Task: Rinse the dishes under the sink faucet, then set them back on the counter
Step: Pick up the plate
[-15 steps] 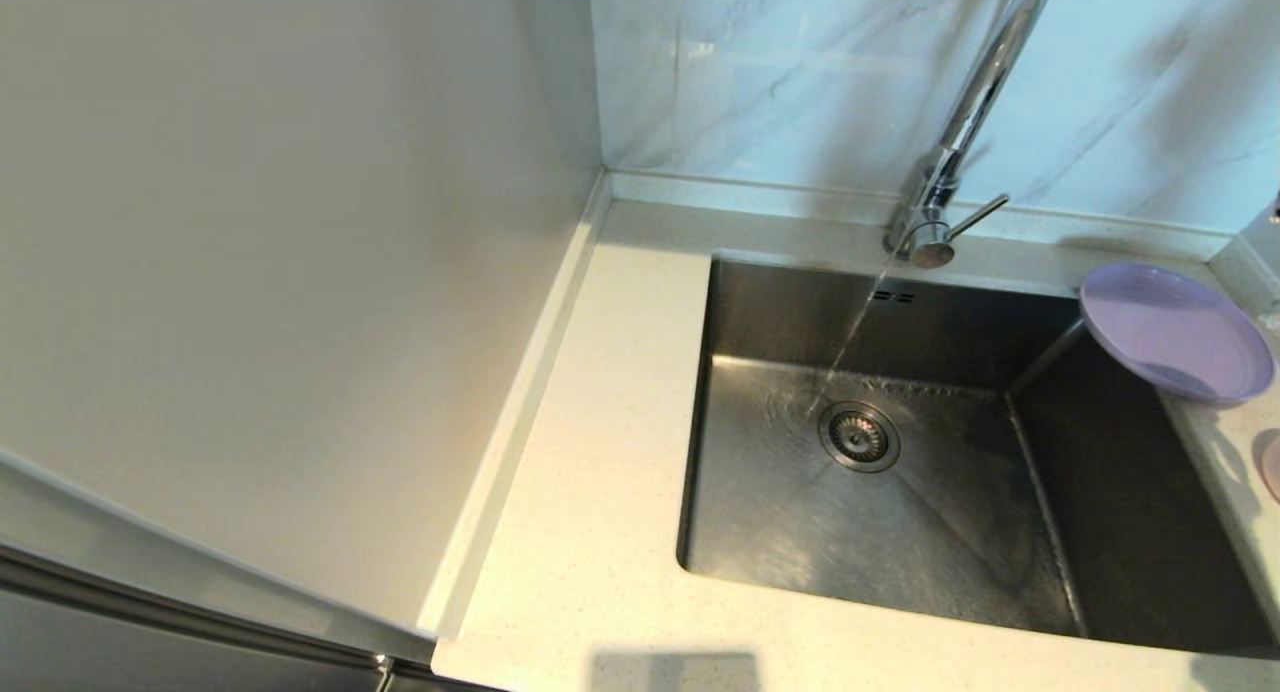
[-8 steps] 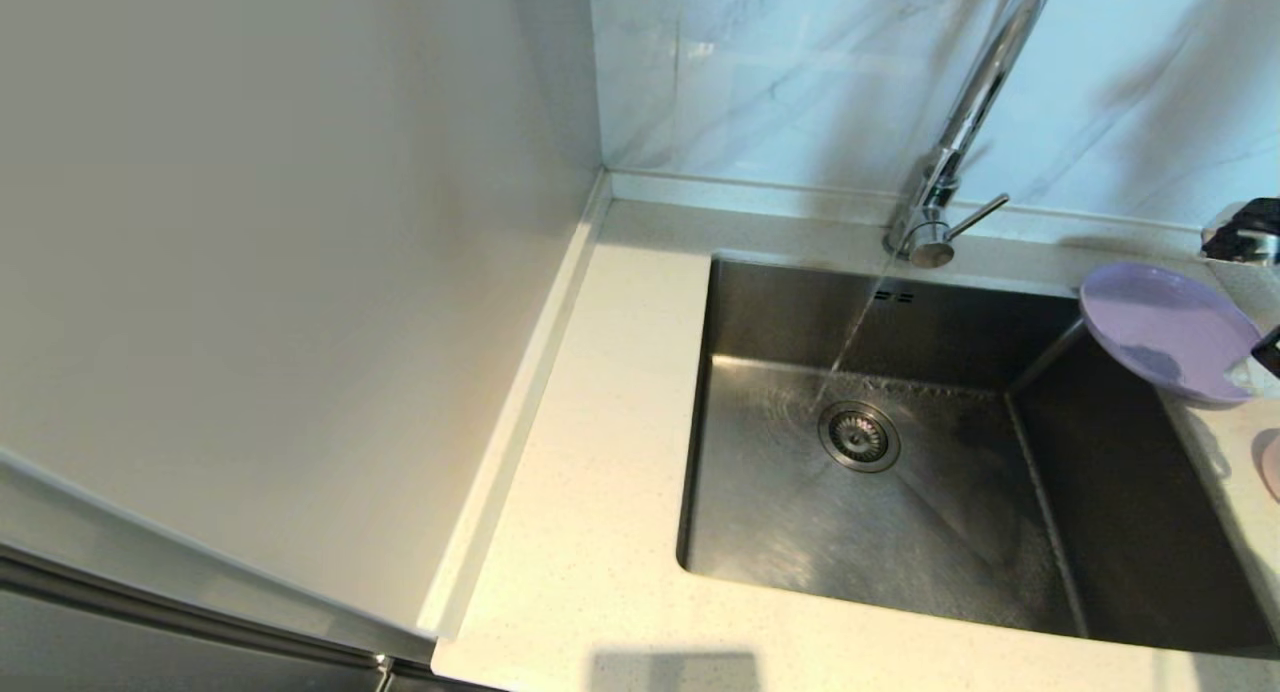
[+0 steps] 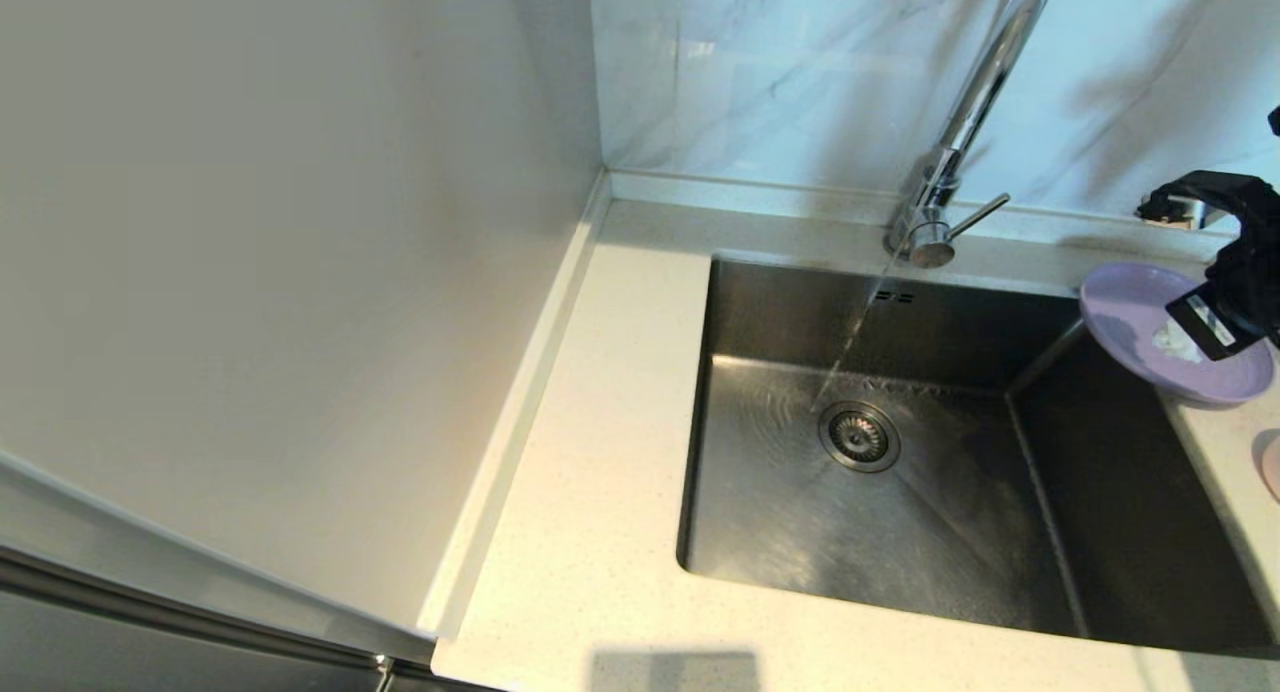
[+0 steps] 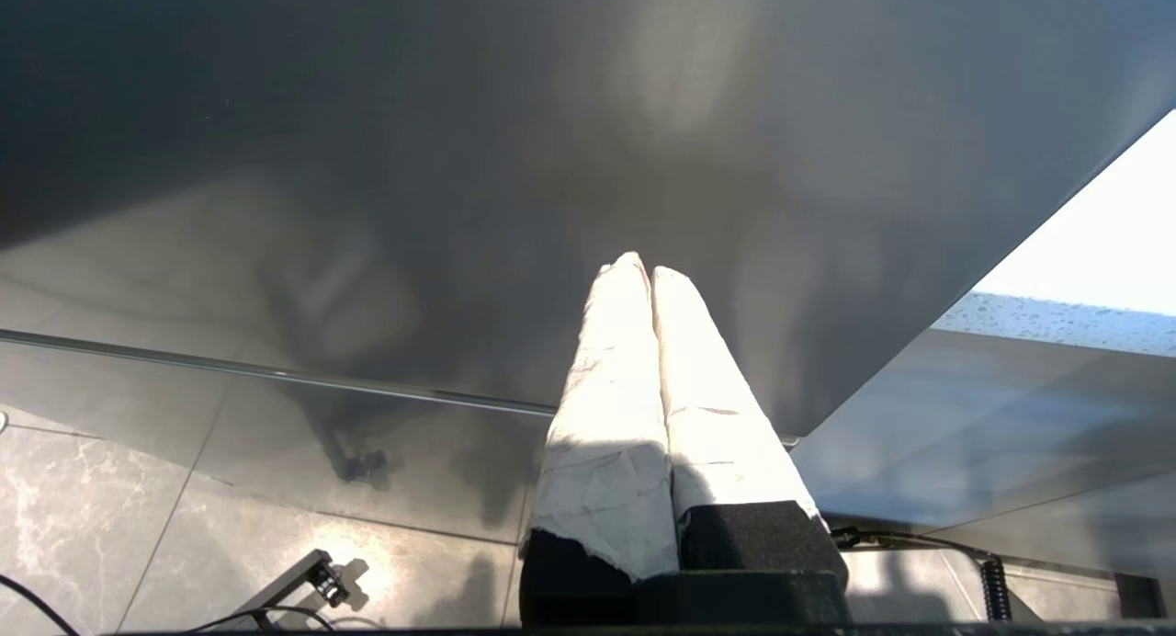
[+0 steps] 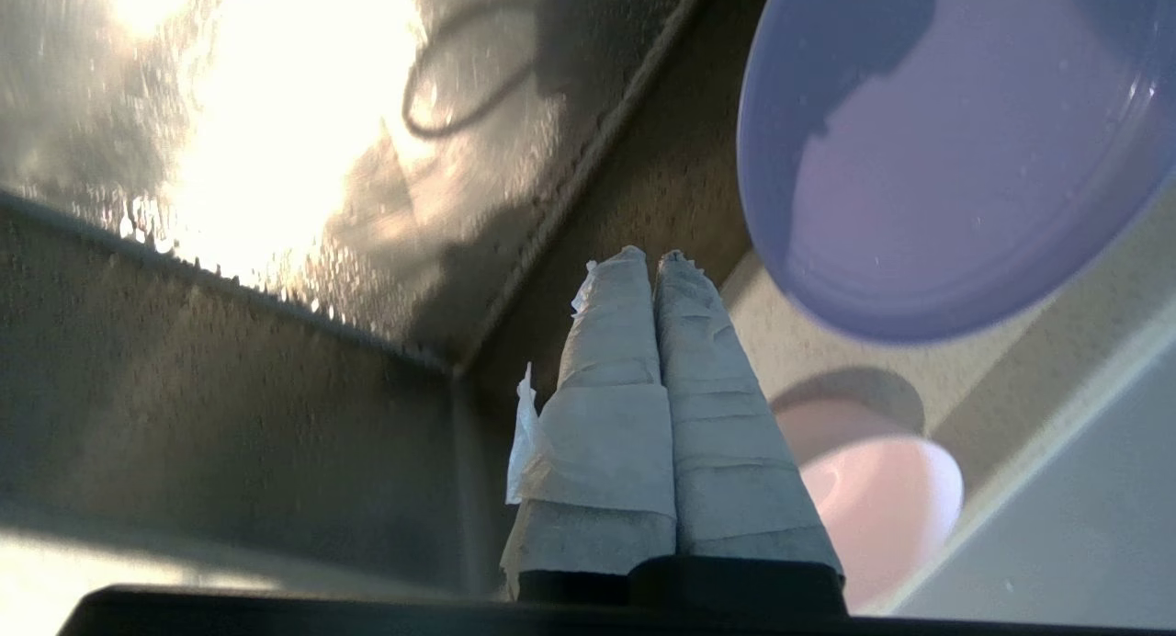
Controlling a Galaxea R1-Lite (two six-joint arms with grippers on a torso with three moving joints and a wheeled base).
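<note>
No text, brand or number can be read anywhere in these views. A small white label (image 3: 1212,321) sits on the black body of the right arm above the purple plate (image 3: 1135,322), but its print is too small to make out.

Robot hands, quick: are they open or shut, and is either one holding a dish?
Left gripper: shut, holding nothing, parked away from the sink.
Right gripper: shut, holding nothing, above the purple plate.
</note>
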